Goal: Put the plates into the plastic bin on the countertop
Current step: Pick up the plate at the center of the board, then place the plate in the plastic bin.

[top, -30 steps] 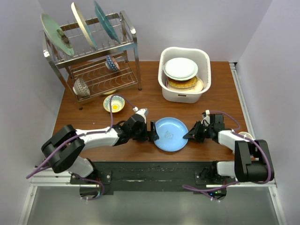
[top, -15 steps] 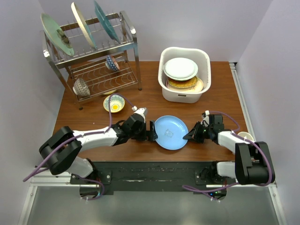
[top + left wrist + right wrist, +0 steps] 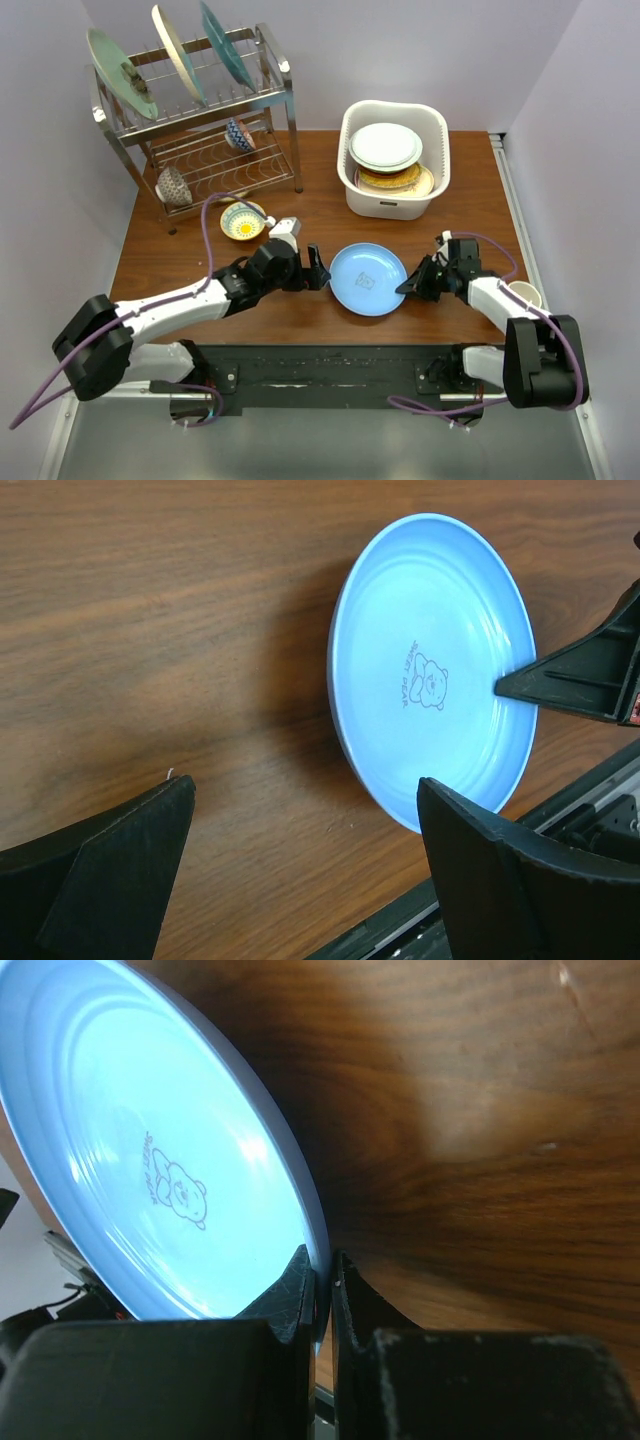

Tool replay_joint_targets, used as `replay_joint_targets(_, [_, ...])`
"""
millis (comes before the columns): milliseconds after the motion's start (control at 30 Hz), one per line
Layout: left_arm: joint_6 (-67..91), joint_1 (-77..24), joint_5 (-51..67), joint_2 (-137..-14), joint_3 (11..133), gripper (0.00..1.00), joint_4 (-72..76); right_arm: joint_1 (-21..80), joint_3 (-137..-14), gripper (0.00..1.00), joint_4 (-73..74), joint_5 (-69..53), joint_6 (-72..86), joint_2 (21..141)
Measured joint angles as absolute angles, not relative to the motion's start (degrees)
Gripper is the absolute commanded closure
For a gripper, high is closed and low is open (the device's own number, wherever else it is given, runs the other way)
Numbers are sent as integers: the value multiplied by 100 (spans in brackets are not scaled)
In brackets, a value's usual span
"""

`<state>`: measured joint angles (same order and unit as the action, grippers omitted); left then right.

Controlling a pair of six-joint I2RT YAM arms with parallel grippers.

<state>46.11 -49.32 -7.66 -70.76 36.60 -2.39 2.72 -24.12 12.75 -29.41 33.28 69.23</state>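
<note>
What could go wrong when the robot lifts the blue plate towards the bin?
The right end effector pinches only the thin rim of the plate, so it could pivot or slip once lifted.
The bin already holds stacked plates, so it might land askew.
The open left end effector sits close by; a swing could clip it.

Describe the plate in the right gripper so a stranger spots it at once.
Find the white plastic bin at the table's back. Nearer the arms is a light blue plate, rim pinched by the right gripper. No other plate is outside bin and rack.
</note>
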Motion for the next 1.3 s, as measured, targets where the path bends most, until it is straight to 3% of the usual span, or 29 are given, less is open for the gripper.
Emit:
replay_joint_targets(900, [4746,-4932,-1332,-6707,3437,2,-567,272,-3649,100,1852,-2952,3280,6438])
replay_joint_targets(1300, [4744,-4932,-1332,-6757,3437,2,-567,272,-4893,100,1747,-2950,3566,7146])
